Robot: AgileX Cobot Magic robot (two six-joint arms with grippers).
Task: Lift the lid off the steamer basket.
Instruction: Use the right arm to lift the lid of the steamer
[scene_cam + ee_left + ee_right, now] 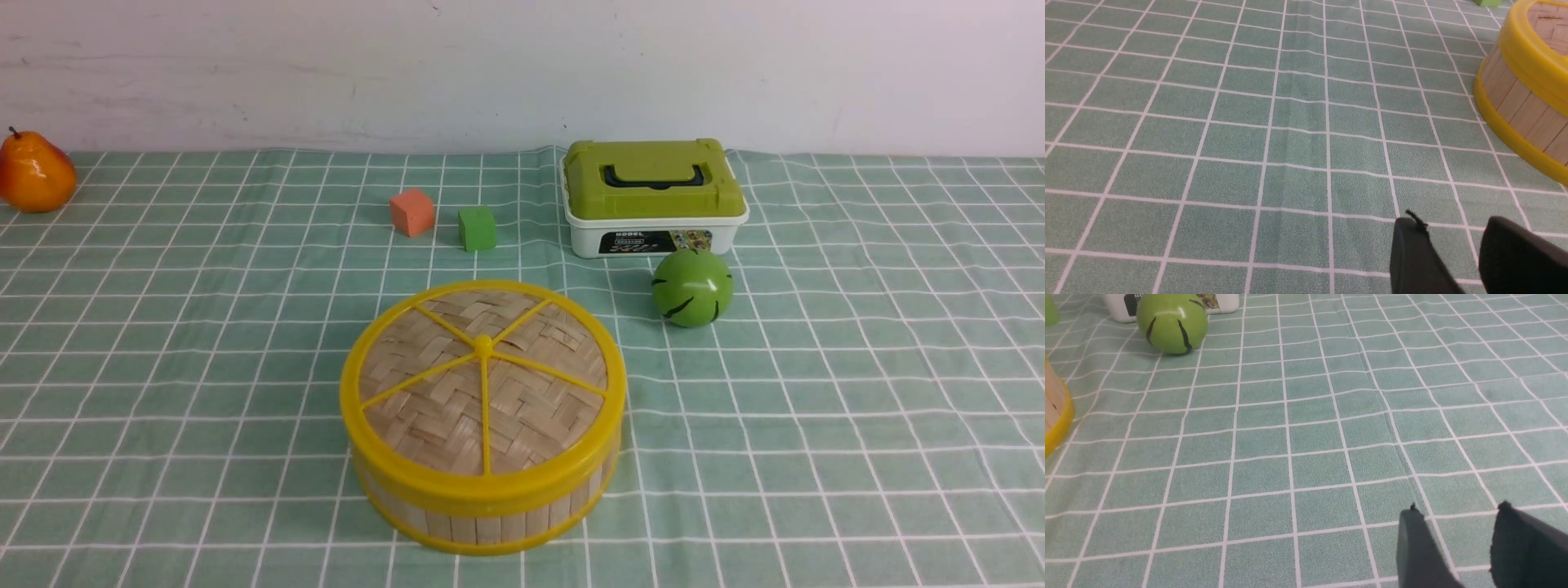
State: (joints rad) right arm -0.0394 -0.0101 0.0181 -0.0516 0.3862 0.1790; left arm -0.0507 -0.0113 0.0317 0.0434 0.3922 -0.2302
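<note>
Green checked cloth [163,408]. Lid [482,384] sits on basket [490,518], near centre: likely light, stiff, slick-edged; I'd pinch its edge. My left gripper [1453,224] and right gripper [1459,512] gape, empty.

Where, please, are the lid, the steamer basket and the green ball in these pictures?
lid [483,346]: front view, centre knob.
steamer basket [482,523]: front view, slatted front wall.
green ball [691,287]: front view, its middle.

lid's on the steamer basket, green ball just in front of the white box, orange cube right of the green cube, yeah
Not quite: the orange cube is left of the green cube, as the front view shows. The lid is on the steamer basket, and the green ball is just in front of the white box.
</note>
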